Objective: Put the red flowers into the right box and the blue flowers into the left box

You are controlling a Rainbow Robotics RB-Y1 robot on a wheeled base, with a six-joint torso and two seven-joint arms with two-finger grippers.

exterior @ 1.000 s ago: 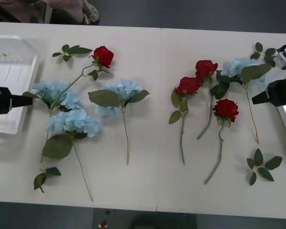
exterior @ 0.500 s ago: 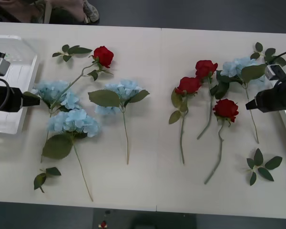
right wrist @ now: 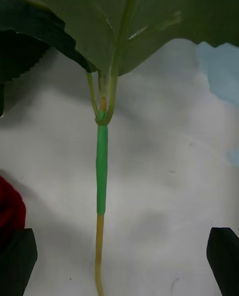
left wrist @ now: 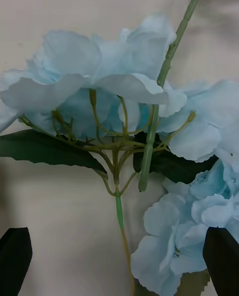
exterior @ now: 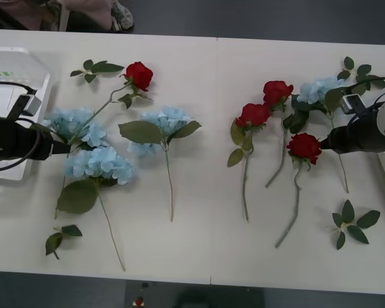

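Looking from the front, you've brought both arms inward: the left gripper (exterior: 63, 148) now reaches the blue flowers (exterior: 83, 144), the right gripper (exterior: 325, 145) a stem beside the red flowers (exterior: 304, 147). Right wrist: fingers (right wrist: 224, 256) spread astride that stem (right wrist: 101, 176). Left wrist: fingers (left wrist: 221, 258) spread, a blue stem (left wrist: 119, 211) between, nothing gripped.

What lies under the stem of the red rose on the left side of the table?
The rose stem runs across the top blue flower cluster, resting over its petals. The left gripper hovers open beside it. The petals directly beneath the stem are covered.
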